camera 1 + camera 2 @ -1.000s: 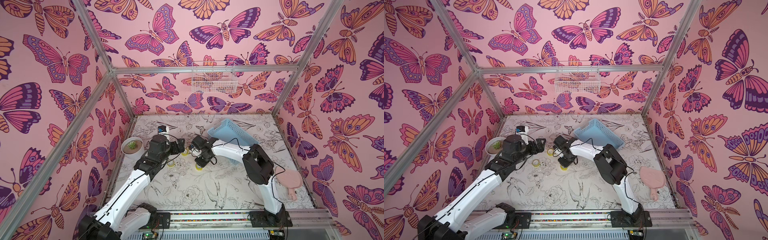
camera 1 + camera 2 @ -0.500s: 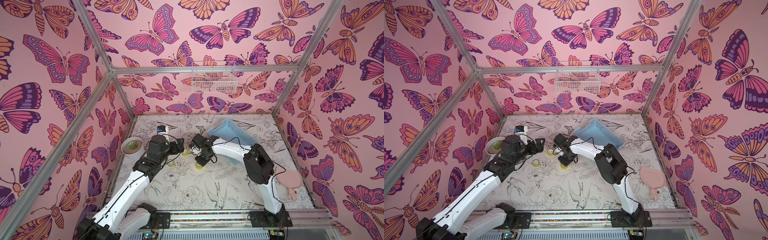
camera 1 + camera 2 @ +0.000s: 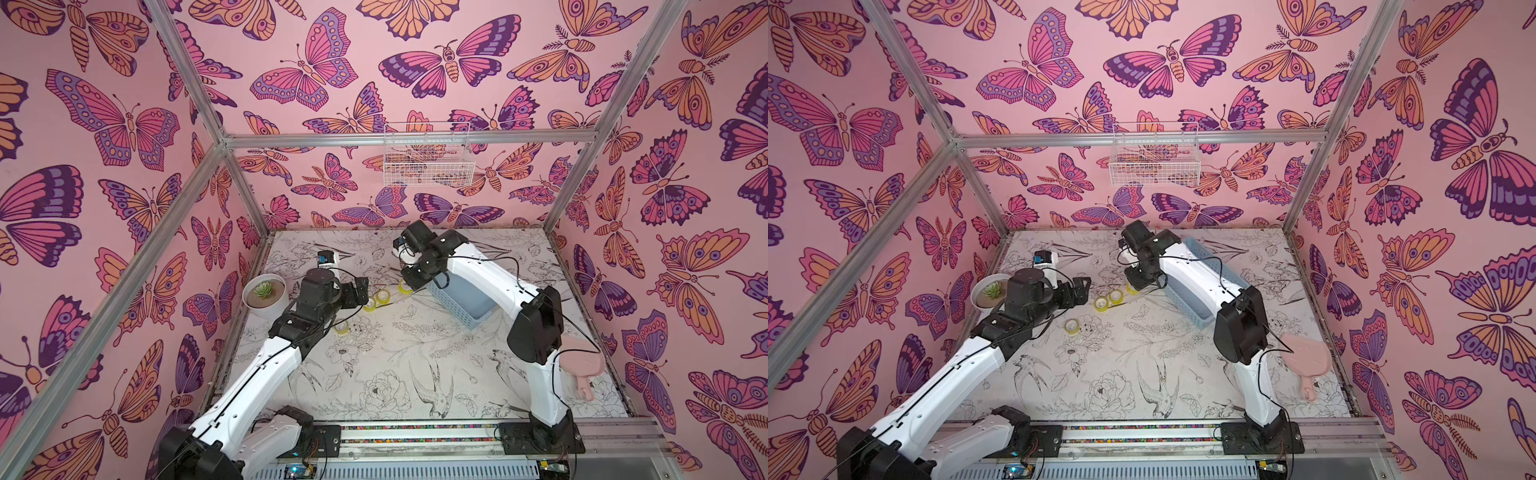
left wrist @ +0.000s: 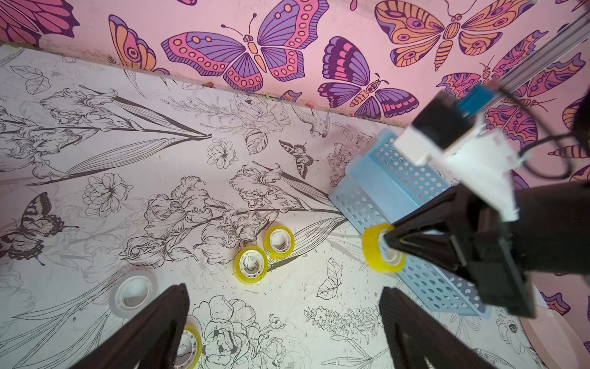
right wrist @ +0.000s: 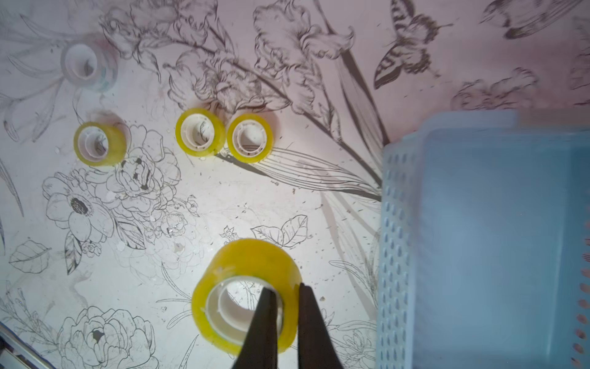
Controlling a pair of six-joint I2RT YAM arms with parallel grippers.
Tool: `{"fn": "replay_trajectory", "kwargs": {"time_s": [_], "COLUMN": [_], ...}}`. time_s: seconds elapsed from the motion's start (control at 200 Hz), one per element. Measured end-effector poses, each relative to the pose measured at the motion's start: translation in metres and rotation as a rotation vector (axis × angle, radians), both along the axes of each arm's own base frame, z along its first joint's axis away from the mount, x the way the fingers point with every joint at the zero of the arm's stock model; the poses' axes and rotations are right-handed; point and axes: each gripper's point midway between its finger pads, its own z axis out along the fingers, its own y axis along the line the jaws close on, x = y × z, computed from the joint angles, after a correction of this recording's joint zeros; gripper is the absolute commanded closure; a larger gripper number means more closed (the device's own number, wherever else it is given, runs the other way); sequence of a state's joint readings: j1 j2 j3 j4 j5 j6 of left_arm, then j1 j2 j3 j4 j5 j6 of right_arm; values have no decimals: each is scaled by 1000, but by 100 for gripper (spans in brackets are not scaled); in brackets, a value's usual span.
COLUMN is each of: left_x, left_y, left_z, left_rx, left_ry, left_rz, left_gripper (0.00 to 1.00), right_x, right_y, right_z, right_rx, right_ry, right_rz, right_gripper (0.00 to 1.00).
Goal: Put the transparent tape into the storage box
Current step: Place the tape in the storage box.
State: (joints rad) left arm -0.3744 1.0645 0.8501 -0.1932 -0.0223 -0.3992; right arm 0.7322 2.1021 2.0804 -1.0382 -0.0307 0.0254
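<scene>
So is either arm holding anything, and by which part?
The right gripper holds a yellow tape roll by its ring wall, one of the jaws inside the core, one outside. The left gripper is open, holding nothing.

1. We see the left arm (image 3: 232, 407) and the right arm (image 3: 494, 274), both built of smooth white link shells joined by bulky black joint housings.
2. A thin black cable (image 3: 266, 372) runs along each white shell, away from the tool.
3. The left tool (image 4: 284, 303) has matte black, ribbed fingers (image 4: 150, 322). The right tool (image 5: 285, 289) shows slim black wedges.
4. Just behind each tool sits a camera block (image 4: 437, 131), black and white with a blue tag.
5. Farthest from the tools, black base plates (image 3: 540, 436) sit on a silver rail (image 3: 415, 434).
</scene>
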Motion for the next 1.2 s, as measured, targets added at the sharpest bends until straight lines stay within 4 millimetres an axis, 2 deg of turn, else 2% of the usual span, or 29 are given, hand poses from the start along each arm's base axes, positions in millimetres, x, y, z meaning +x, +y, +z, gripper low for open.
{"fn": "replay_trajectory", "kwargs": {"time_s": [0.115,0.326,0.436,0.526,0.606,0.741,0.876,0.997,1.202], "left_x": [6,15,18,19,19,22,24,27,30], "left_y": [-3,-11,-15,-17,-19,-21,-24,-25,-28], "left_z": [-1,-5,-11,-16,-18,-17,-18,-21,-24], "left_rx": [7,14,13,15,14,11,9,13,13], "left_ry": [8,30,48,62,69,71,77,86,94], "left_rz": [-8,-35,-47,-57,-63,-70,-78,-81,-87], "left_gripper": [0,0,0,0,0,0,0,0,0], "right_x": [23,63,86,103,116,125,129,135,154], "right_y": [-26,-84,-104,-112,-117,-118,-120,-126,-149], "right_z": [13,12,6,-9,-32,-72,-98,-106,-108], "right_rx": [-4,-25,-26,-28,-42,-77,-99,-102,-109], "right_ry": [-25,-36,-38,-27,-4,46,77,77,37], "right_rz": [-74,-241,-307,-345,-367,-377,-383,-398,-472], "right_gripper": [100,100,100,100,100,100,100,100,100]}}
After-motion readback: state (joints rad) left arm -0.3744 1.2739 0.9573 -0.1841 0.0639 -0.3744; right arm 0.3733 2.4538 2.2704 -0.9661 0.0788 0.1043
